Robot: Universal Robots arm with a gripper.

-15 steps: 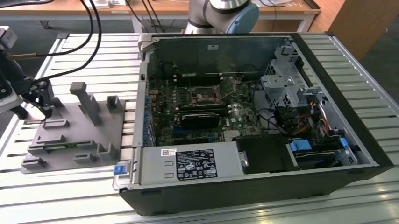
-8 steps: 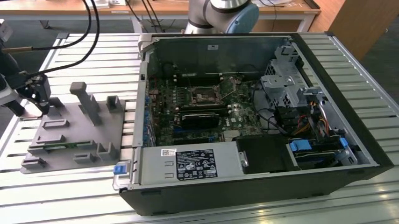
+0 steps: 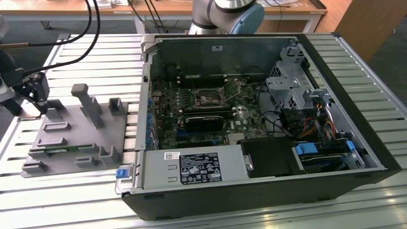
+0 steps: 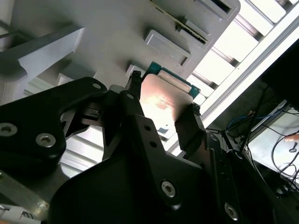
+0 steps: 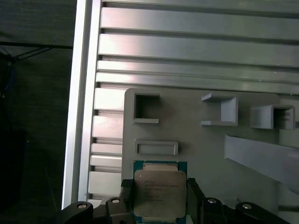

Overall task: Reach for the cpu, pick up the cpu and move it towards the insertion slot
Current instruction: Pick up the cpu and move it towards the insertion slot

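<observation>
At the exterior view's left, the gripper (image 3: 33, 98) is held low over the outer edge of the grey plate (image 3: 66, 136), and open slatted table (image 3: 95, 57) is seen around it. The cpu (image 5: 160, 192) is grasped by the fingers (image 5: 127, 199) on two opposite edges, near the plate's border; whether it is lifted cannot be told. Further right, well apart, the slot (image 3: 208, 98) is enclosed by the walls of the open case (image 3: 190, 202).

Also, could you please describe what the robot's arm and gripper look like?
The arm has rounded silver-grey metal joints with a light blue cap. Black cables run to the matte black gripper, whose angular black fingers carry round silver socket-head screws.
</observation>
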